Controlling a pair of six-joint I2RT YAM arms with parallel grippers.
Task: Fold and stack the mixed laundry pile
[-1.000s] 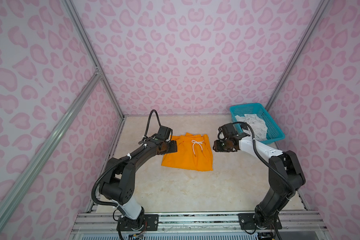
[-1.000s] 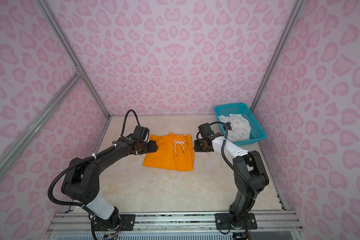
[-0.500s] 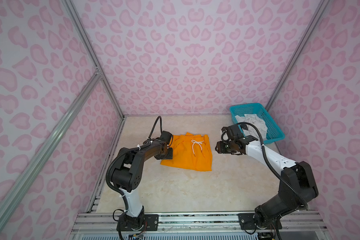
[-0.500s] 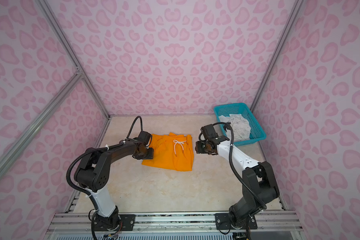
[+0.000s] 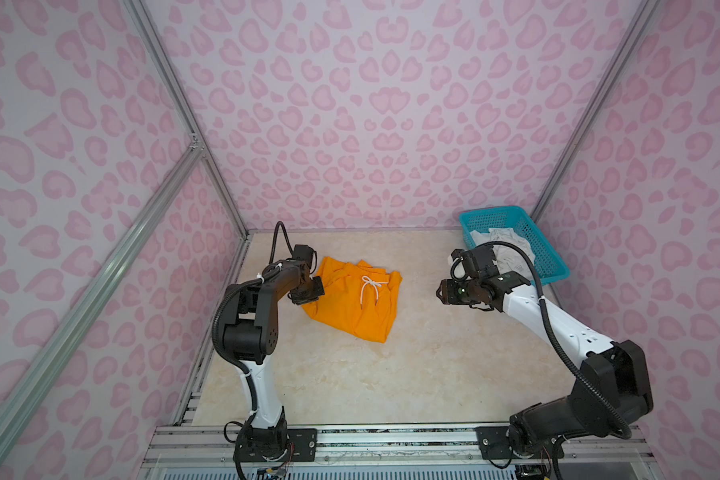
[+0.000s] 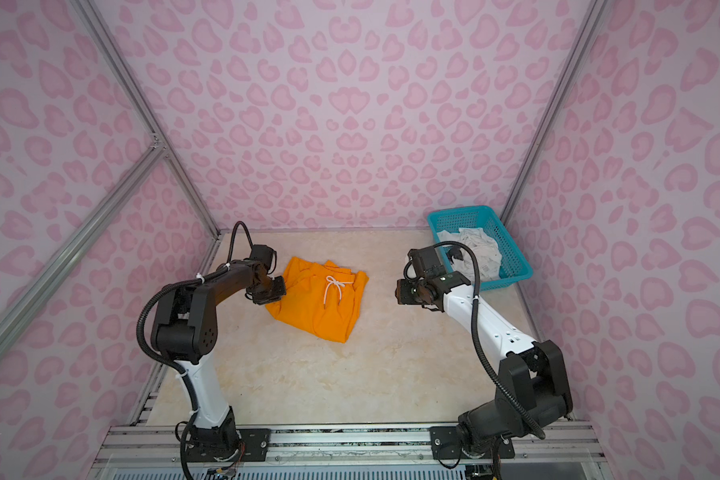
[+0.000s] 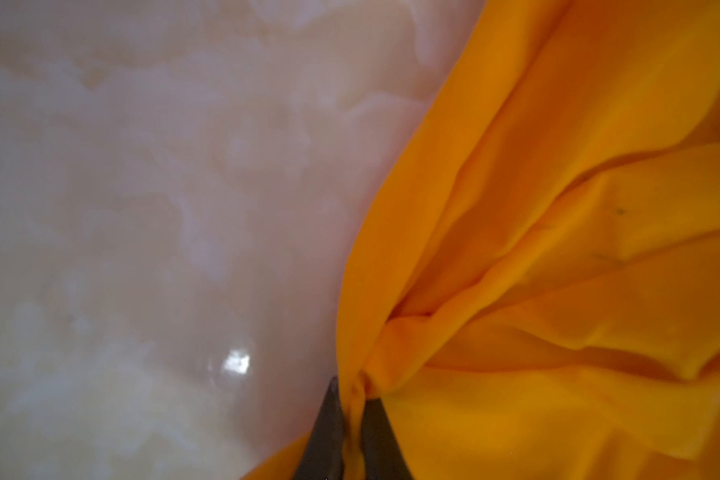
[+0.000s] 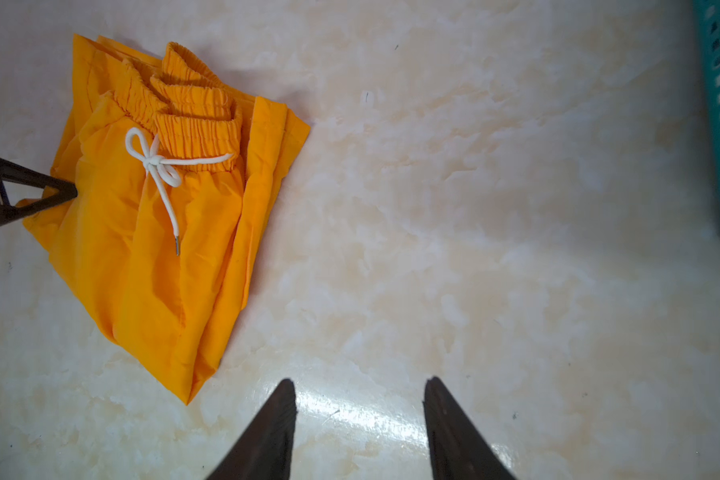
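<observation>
Orange shorts [image 5: 352,303] lie folded on the marble-patterned table [image 5: 391,374], left of centre. Left gripper [image 7: 352,390] is clamped on their left edge. White T-shirt [image 5: 504,245] lies crumpled in the teal basket [image 5: 553,270]. Right gripper [image 8: 360,390] hovers between them, fingers apart, empty.

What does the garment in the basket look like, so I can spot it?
Look to the far right corner of the table, where the teal basket stands. Crumpled inside is the white T-shirt with a greyish print; the only other garment, the orange shorts, lies out on the table.
</observation>
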